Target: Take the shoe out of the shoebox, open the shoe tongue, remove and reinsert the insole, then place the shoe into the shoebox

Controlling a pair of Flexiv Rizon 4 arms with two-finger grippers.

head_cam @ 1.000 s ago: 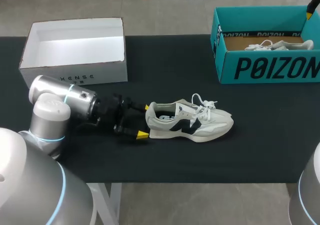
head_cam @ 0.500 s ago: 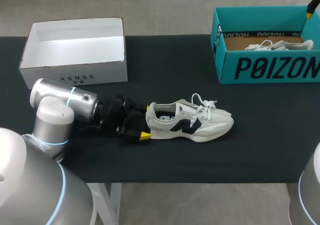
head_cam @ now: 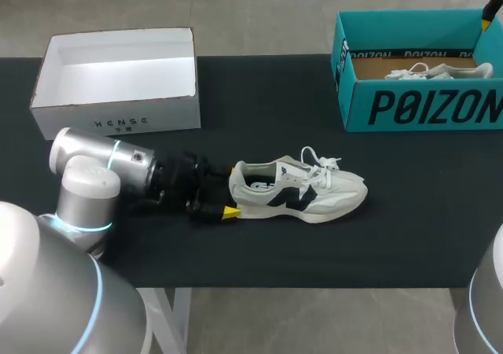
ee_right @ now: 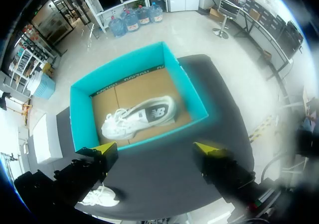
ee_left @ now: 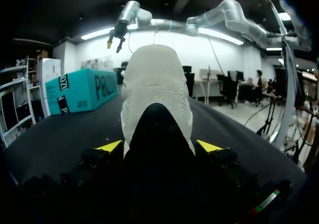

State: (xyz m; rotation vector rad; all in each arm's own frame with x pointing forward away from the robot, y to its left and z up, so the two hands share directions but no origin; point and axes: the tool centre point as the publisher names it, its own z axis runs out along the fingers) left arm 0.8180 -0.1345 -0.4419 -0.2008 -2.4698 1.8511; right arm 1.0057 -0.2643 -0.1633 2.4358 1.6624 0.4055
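Observation:
A white sneaker with dark side marks lies on its sole mid-table, toe to the right. My left gripper is at its heel, one yellow tip on each side. In the left wrist view the sneaker's heel fills the gap of my left gripper; the tips sit very close to its sides and no firm pinch shows, so it is open. My right gripper hangs open and empty high over the teal shoebox. The right gripper shows at the far right edge.
The teal shoebox at the back right holds a second white shoe. An open white box stands at the back left. Black cloth covers the table, bare in front of the sneaker.
My left gripper has slid right until its tips straddle the sneaker's heel, and the fingers have drawn in slightly. The sneaker and right arm have not moved.

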